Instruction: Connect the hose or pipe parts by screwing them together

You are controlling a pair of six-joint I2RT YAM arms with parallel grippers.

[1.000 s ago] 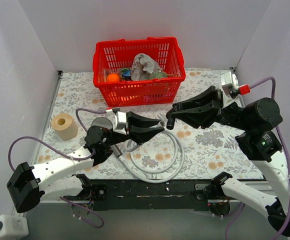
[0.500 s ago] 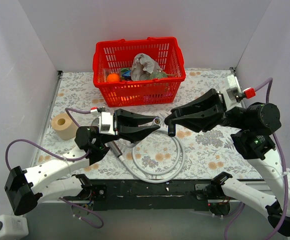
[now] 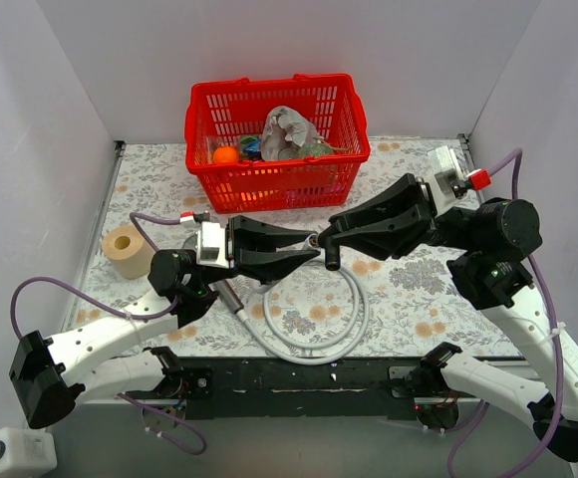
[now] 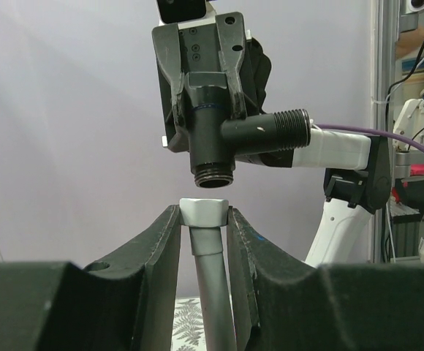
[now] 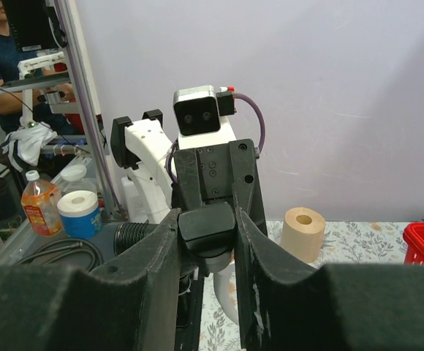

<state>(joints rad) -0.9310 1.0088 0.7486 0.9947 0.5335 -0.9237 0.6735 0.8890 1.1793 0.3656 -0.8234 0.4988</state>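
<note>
The hose point(image 3: 341, 334) is light grey and lies in a wide loop on the flower-patterned counter point(image 3: 419, 289), between the two arm bases. One end of it rises off the counter to the left arm's jaws. These jaws are clamped on the white end nut point(image 4: 205, 213), one on each side, with the hose running down between them. The nut's open end faces up in the left wrist view.

The right arm's jaws are closed tight on the body of a black fitting point(image 4: 212, 139) with threaded ends. One threaded end points straight at the nut. It sits just beyond the nut and in line with it, with a narrow gap, so the two are apart and not touching. A second threaded end sticks out sideways.

From above, both pairs of jaws meet tip to tip over the middle of the counter, in front of a red basket point(image 3: 269, 184) that holds mixed items. The nut and the fitting are held in the air there, clear of the counter.

The shower head point(image 3: 229, 296) lies on the counter under the left arm point(image 3: 120, 334), mostly hidden; only part of its handle shows. A paper roll point(image 3: 129, 251) stands near the left edge, well apart from the hose.
</note>
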